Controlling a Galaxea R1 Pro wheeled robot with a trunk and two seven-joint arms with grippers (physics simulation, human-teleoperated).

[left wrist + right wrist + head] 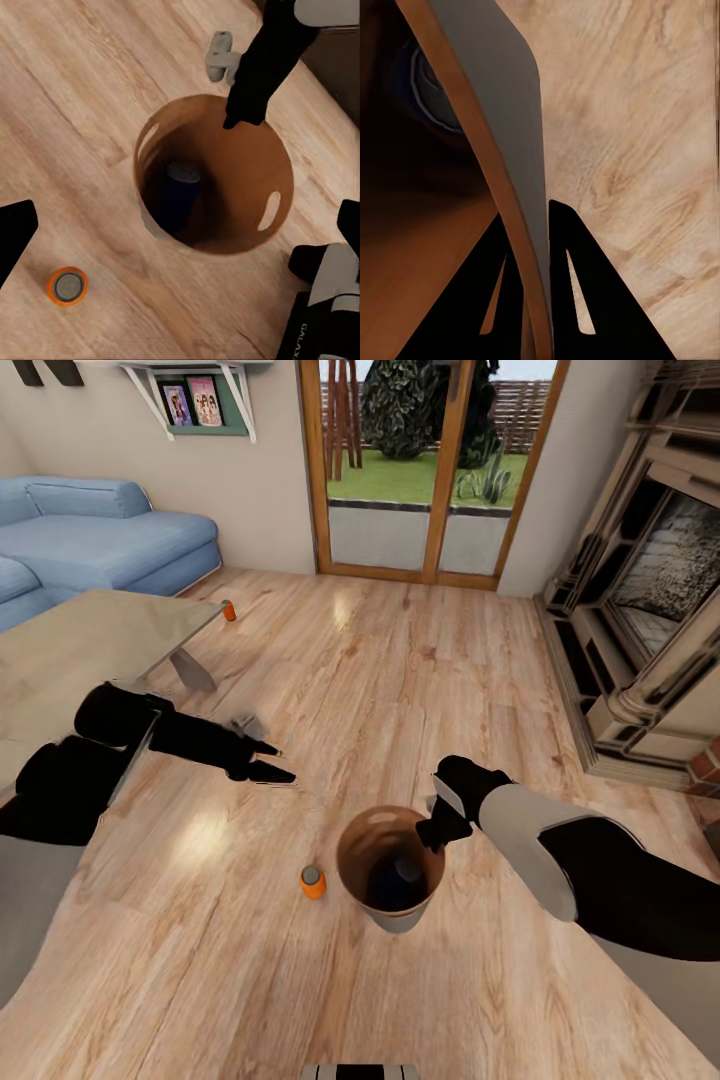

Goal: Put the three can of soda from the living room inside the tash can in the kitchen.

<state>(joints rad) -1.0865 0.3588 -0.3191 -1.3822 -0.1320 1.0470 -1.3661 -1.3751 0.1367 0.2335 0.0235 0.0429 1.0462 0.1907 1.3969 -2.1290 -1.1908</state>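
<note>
We see our right end effector (pixel 534 225) pinching the round, tapered bin's (pixel 400 918) thin rim. A blue can (pixel 180 193) stands inside its wood-toned interior. Our left end effector (pixel 272 760) is spread wide.

We see a light wood plank floor (pixel 400 690). On it: the grey trash can (pixel 392 915), upright, w/ an orange soda can (pixel 313 881) standing just beside it, apart. A second orange can (pixel 230 611) sits further off, near the low grey surface (pixel 90 645), whose leg also rests on the floor.
</note>
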